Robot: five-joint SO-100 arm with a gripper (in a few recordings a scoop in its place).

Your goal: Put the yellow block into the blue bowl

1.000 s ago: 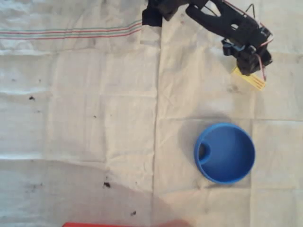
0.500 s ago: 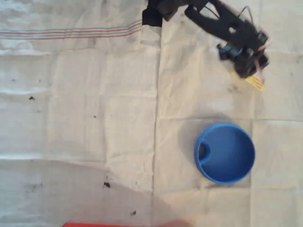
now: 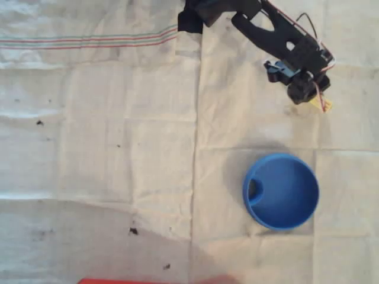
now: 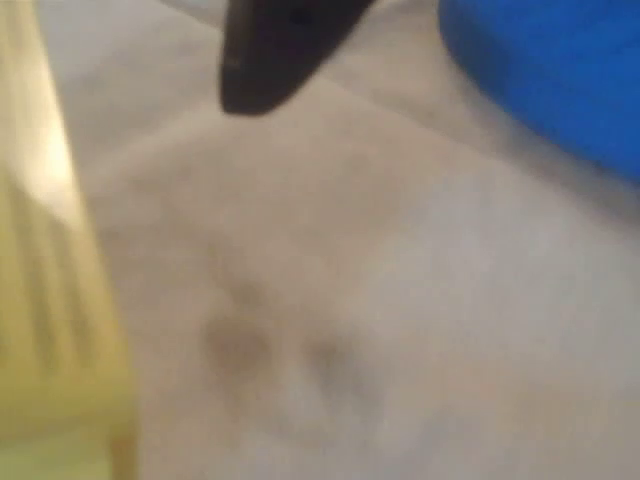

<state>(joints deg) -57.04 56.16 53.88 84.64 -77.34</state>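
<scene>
In the overhead view the black gripper point(image 3: 309, 94) hangs at the upper right, above and slightly right of the blue bowl point(image 3: 281, 157). Just the orange-lined tip of the yellow block point(image 3: 320, 104) sticks out from under it at the lower right. The jaws are open. The wrist view is blurred: the yellow block point(image 4: 50, 300) looms large along the left edge, one dark finger point(image 4: 275, 50) points down from the top, and the blue bowl point(image 4: 560, 70) shows in the top right corner. The bowl holds nothing.
A creased white cloth point(image 3: 118, 148) with thin coloured stripes at the upper left covers the table. The arm's base point(image 3: 201, 12) sits at the top middle. A red object point(image 3: 148, 281) lies along the bottom edge.
The gripper has shifted a little left and turned over the block. Less of the yellow block shows now, only its tip. The bowl has not moved.
</scene>
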